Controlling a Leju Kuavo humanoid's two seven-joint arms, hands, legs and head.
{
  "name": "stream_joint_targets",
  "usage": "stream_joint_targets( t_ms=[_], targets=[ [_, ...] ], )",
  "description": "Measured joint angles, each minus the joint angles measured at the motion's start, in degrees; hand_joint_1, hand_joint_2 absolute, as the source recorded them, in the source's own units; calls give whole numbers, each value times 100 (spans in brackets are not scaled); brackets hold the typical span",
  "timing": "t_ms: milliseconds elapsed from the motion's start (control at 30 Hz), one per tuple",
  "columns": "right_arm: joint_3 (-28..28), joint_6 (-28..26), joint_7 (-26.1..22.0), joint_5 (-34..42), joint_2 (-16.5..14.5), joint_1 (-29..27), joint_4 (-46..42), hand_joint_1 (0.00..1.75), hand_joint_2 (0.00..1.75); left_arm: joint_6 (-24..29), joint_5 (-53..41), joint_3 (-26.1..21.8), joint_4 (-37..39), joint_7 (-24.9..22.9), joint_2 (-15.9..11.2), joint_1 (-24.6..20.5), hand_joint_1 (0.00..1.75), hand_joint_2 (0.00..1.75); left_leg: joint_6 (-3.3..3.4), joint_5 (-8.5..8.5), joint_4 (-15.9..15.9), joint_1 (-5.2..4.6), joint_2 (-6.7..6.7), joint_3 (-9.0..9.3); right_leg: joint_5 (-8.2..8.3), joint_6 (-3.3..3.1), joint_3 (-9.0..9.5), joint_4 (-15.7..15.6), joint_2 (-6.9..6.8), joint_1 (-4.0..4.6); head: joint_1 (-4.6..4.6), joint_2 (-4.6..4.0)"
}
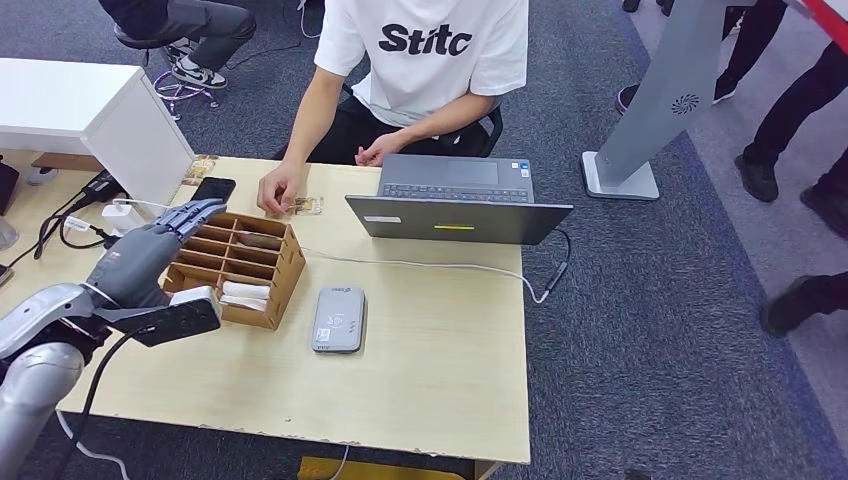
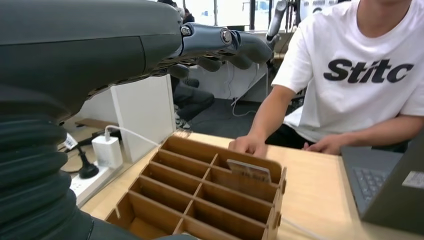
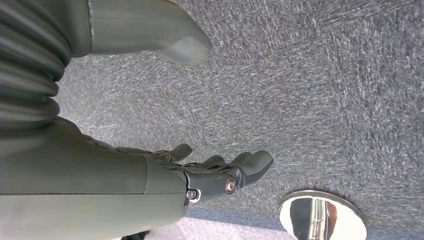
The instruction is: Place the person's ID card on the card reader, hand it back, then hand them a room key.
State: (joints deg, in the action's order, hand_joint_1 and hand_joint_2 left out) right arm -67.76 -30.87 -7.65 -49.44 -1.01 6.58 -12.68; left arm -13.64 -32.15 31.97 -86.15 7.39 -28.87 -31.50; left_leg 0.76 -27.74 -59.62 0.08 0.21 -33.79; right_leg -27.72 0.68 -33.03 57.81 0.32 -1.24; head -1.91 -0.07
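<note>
Left hand: the left hand (image 1: 150,250) hovers at the left side of the cardboard organiser (image 1: 262,285), fingers stretched out and apart, holding nothing.
Right hand: the right hand (image 3: 220,172) hangs above the carpet, fingers loosely spread, nothing in it.
ID card: the ID card (image 1: 305,205) lies flat on the surface (image 1: 440,380) at the far edge, under the person's hand (image 1: 278,190), beyond the organiser.
Card reader: the card reader (image 1: 338,318), a grey pad, sits on the surface just beside the organiser on its right; nothing lies on it.
Room key: probably among the cards standing in the organiser's slots; one card (image 2: 248,170) stands upright in a far slot. Which is the key I cannot tell.
Stage (judged): ID card not yet taken; every step of the task is open.
Risk 1: the card lies flat and the person's fingers rest on it; a pinch from above may slip or press those fingers.
Risk 2: the reach to the card passes over the organiser; a low wrist could catch a divider and drag the box.
Risk 3: the laptop (image 1: 460,205) stands close to the card's right; a wide sweep could knock its lid.
Risk 4: the cable (image 1: 420,265) crosses the surface between laptop and reader; a carried card could snag it.
Surroundings: phone (image 1: 213,188) and white box (image 1: 120,115) at left, power strip with charger (image 2: 106,151).
</note>
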Motion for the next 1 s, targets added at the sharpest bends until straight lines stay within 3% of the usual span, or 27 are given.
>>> stream_joint_targets(
  t_ms=[400,1000],
  targets=[
    [0,3,12,-23,2,1,0,0,175,-75,228,7,-226,-110,-596,444,0,175,0,0,1,1,-1,0,-1,-1,0,0,-1,-1,-2,0],
    [0,3,16,-54,2,2,0,0,175,-49,129,24,-229,-218,-650,559,0,175,0,0,1,1,-1,-1,-1,-1,0,0,-2,0,-2,0]
  ],
)
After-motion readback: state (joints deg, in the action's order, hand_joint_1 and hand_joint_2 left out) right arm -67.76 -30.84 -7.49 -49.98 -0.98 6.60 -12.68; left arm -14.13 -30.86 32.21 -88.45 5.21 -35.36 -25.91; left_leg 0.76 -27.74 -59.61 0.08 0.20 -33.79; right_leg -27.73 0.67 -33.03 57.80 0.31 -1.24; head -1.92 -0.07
